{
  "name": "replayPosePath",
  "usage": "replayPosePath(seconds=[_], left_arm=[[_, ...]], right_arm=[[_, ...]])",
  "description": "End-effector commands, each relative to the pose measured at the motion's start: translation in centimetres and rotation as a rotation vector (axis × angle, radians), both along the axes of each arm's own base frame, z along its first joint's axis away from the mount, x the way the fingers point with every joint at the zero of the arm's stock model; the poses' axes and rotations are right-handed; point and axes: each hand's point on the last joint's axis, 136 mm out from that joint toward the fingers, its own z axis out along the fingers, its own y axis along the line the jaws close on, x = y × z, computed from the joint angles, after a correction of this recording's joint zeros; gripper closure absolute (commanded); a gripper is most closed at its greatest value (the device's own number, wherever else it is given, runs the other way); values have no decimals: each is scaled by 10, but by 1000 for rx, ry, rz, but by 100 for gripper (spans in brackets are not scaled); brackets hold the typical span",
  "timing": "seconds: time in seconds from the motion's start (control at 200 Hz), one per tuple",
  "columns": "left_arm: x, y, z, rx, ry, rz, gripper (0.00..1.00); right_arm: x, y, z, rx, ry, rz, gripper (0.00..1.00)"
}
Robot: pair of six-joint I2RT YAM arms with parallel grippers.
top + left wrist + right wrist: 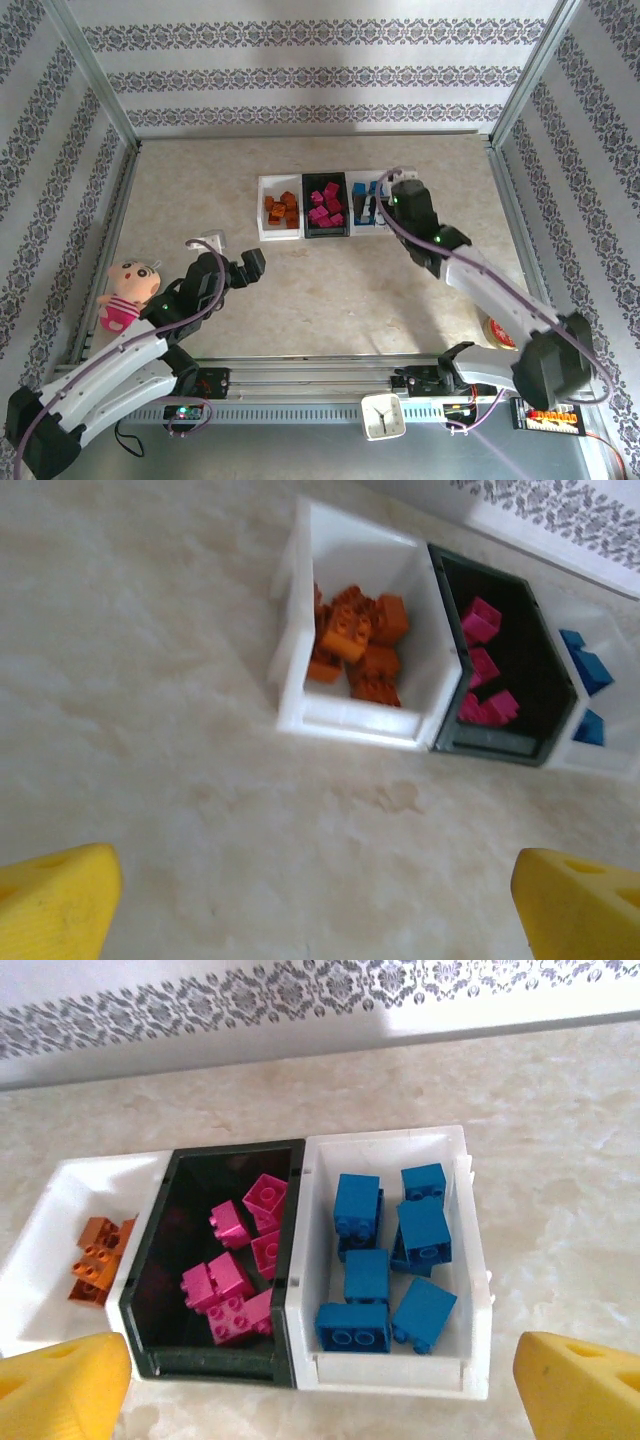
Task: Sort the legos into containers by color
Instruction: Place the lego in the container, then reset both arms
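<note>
Orange legos (360,645) are seen piled in the left white container (340,722), pink legos (235,1270) in the black container (200,1365) and blue legos (385,1270) in the right white container (400,1372). The left gripper (320,910) and right gripper (320,1385) are held spread wide, with nothing gripped.

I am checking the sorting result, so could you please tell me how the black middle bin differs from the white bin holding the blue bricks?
The black bin has dark walls; the white bin has pale ones. The black bin holds magenta bricks, the white bin blue bricks. The black bin sits between two neighbours; the white bin ends the row. Both are open, rectangular and hold one colour only.
</note>
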Motion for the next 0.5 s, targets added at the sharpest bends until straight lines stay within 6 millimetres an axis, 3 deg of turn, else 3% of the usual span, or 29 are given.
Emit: replayPosePath(seconds=[0.0,0.095,0.26,0.38,0.495], left_arm=[[30,9,29,143,-166,51,0],[57,27,26,264,-186,106,0],[97,77,13,390,-123,181,0],[107,116,-8,435,-35,215,0],[108,138,-35,450,-10,247,0]], right_arm=[[-12,-23,-9,-52,-66,-79,2],[-25,-40,-10,-30,-121,-134,2],[-40,-45,-14,-2,-202,-111,2],[-43,-51,-18,-21,-192,-135,2],[-42,-57,-22,-28,-186,-166,2]])
